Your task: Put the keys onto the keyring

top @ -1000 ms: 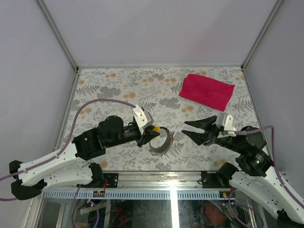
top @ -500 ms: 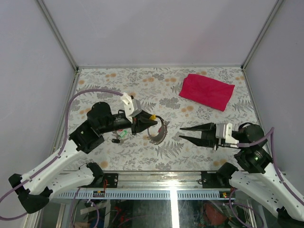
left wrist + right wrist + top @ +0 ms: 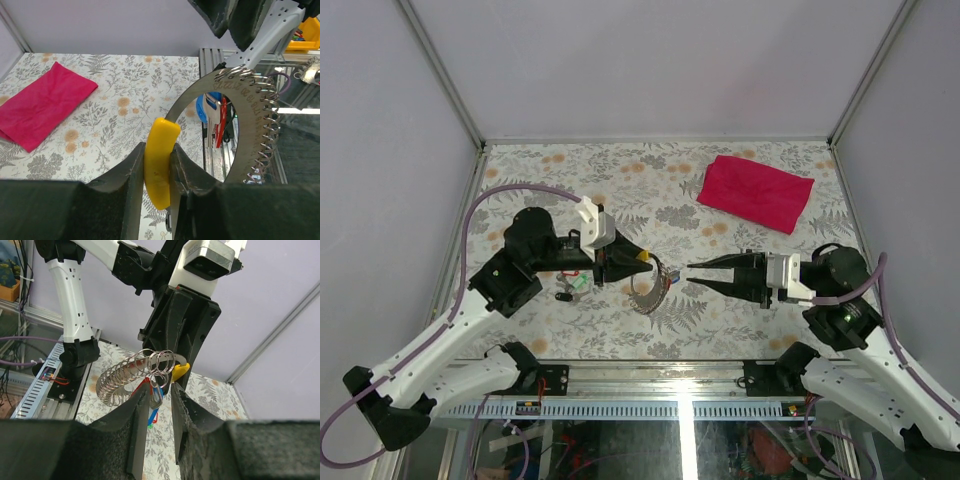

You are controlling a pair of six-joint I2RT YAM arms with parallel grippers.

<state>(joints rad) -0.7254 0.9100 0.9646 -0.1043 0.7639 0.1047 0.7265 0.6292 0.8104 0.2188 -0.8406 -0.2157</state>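
Note:
My left gripper (image 3: 625, 262) (image 3: 157, 150) is shut on the yellow handle (image 3: 160, 165) of the keyring (image 3: 655, 287) (image 3: 250, 100). The keyring is a flat silvery arc strung with several small rings, and it is held up above the table. My right gripper (image 3: 693, 273) (image 3: 161, 390) points left at it. Its jaws are narrowed just short of a small silver key (image 3: 155, 398) with a blue tag that hangs from the rings (image 3: 127, 372). A gap shows beside the key. Loose keys with green and red tags (image 3: 575, 285) lie on the table under the left arm.
A red cloth (image 3: 756, 192) (image 3: 40, 107) lies at the back right of the flowered table (image 3: 560, 170). Grey walls stand on three sides. A metal rail (image 3: 660, 385) runs along the near edge between the arm bases.
My right gripper has reached left up to the keyring, and its jaws have narrowed. The left arm has risen a little with the keyring, uncovering the loose keys.

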